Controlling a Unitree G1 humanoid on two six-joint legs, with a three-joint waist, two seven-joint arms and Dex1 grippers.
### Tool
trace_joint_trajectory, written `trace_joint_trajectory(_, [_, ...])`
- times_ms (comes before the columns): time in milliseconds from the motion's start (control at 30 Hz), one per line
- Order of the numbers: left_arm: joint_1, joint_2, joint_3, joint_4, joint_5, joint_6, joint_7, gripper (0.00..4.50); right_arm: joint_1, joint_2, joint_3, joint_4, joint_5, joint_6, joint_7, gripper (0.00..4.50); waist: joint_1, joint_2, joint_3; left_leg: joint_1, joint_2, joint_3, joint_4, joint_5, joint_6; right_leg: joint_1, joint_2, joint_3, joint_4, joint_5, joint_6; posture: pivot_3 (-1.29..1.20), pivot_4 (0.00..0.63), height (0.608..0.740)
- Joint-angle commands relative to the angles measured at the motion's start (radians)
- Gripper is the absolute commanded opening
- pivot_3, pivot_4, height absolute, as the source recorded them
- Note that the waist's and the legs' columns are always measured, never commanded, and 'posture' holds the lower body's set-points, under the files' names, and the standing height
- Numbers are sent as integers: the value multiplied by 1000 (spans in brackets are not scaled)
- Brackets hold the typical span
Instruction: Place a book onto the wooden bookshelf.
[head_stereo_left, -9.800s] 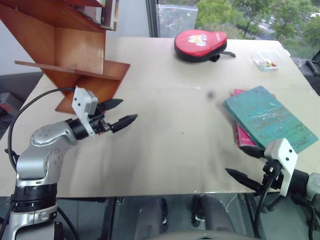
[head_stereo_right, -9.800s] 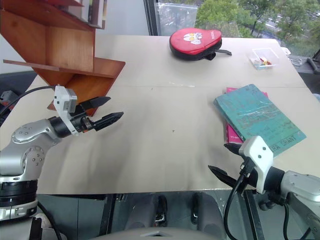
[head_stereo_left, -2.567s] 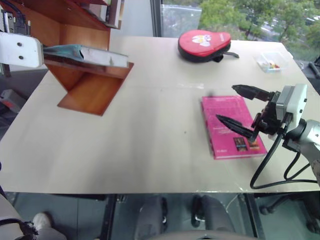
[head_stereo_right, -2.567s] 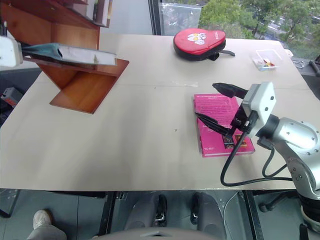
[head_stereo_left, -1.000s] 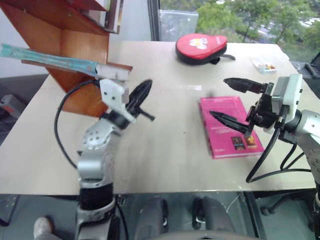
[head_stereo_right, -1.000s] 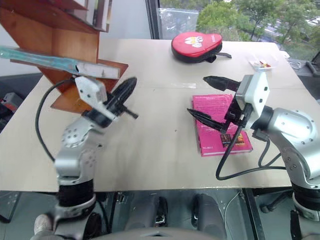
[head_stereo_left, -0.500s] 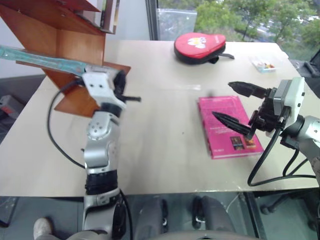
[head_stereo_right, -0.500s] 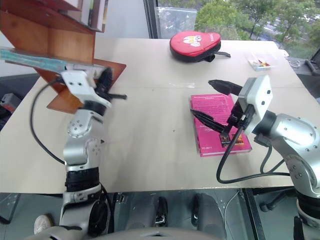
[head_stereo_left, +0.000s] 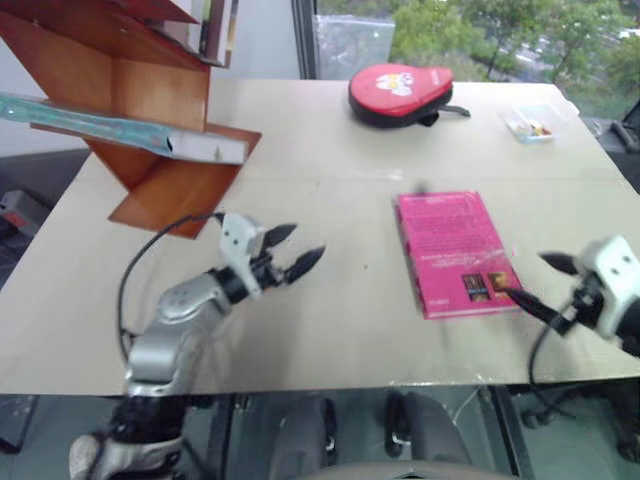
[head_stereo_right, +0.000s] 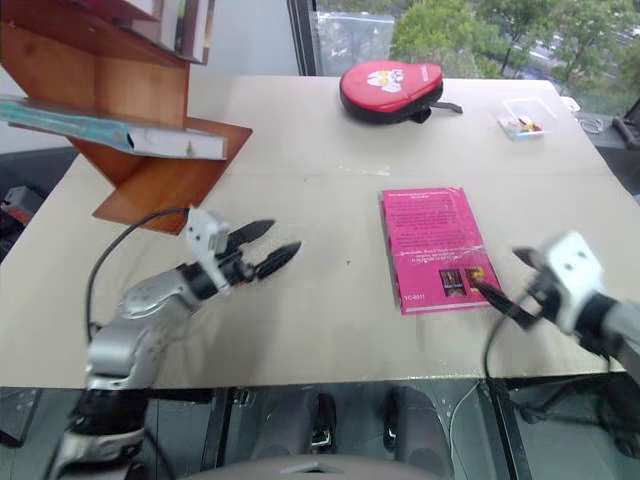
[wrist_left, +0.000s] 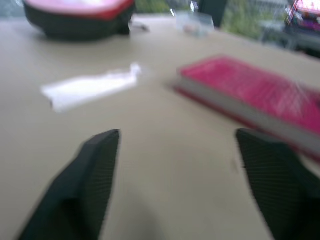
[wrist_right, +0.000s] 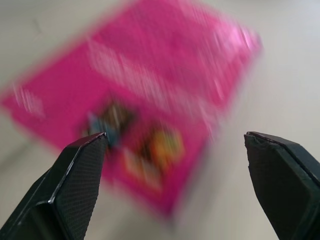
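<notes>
Teal book (head_stereo_left: 120, 128) lies flat on a slanted board of the wooden bookshelf (head_stereo_left: 150, 95) at the table's (head_stereo_left: 330, 320) far left corner, pale page edge facing out, well apart from both tools. Left tool (head_stereo_left: 290, 250) hovers over the table below & right of the shelf, fingers spread wide, holding nothing. Right tool (head_stereo_left: 535, 285) sits near the table's right front edge just beside the pink book (head_stereo_left: 458, 250), also wide open & empty; red pouch (head_stereo_left: 400, 92) & small clear box (head_stereo_left: 532, 125) at the far edge.
</notes>
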Motion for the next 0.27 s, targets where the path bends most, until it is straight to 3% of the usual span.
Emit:
trace_joint_trajectory(33, [63,98,94,-69,-42,8,-68,4480,110,-7,-174,-47,-11,-45,96,4500,1,0,0,0,0,0,0,-1,1,0,0,0,0,-2,-3,0,150,740])
trace_joint_trajectory(267, [115,205,168,-72,-91,24,-153,4480,163,-10,-264,-16,-20,-47,136,4500,2,2,0,1,0,-2,0,-4,-4,0,-4,-1,0,-3,-4,0,150,740])
